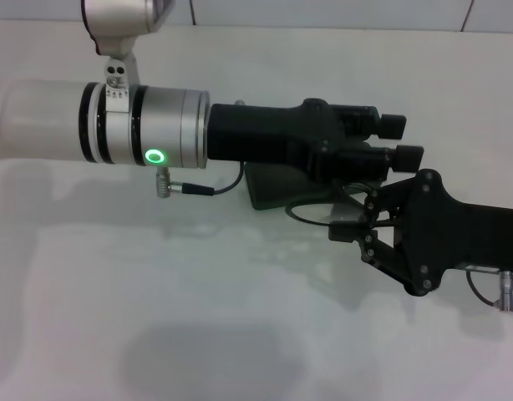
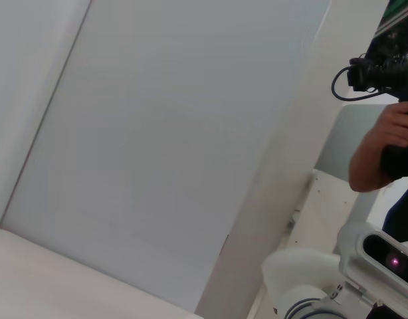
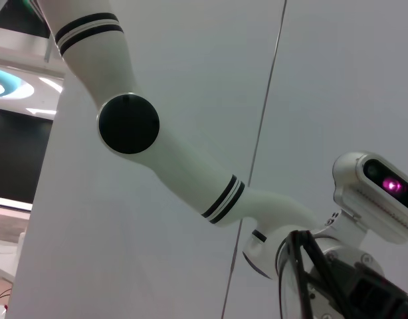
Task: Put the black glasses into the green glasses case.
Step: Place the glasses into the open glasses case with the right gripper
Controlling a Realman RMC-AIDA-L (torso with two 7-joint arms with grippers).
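Working over a plain white table (image 1: pixel 156 334), matte, soft arm shadows across it; far edge runs along 12 o'clock against a white panelled wall (image 1: pixel 323 12). Left wrist view: more white wall panels, plus a person's hand (image 2: pixel 383 149) holding a black camera rig (image 2: pixel 380 66) off in the room. Open surface from 5 through 9 o'clock and again at 1 to 2 o'clock; crowded only at centre and toward 3. Left gripper (image 1: pixel 411 140) reaching in from 9 o'clock, level above the table, past centre toward 2; part open, empty. Right gripper (image 1: pixel 336 227) coming in from 3 to 4 o'clock, tips aimed toward 9, just below the left one; closed on something. Green glasses case (image 1: pixel 273 188) at centre on the table, mostly covered by the left arm, only a dark green slab showing at its 6 o'clock side; open or closed and contents not visible. Black glasses (image 1: pixel 300 215): only a thin black curve showing, at the case's 5 o'clock edge, running to the right gripper's tips; held there.
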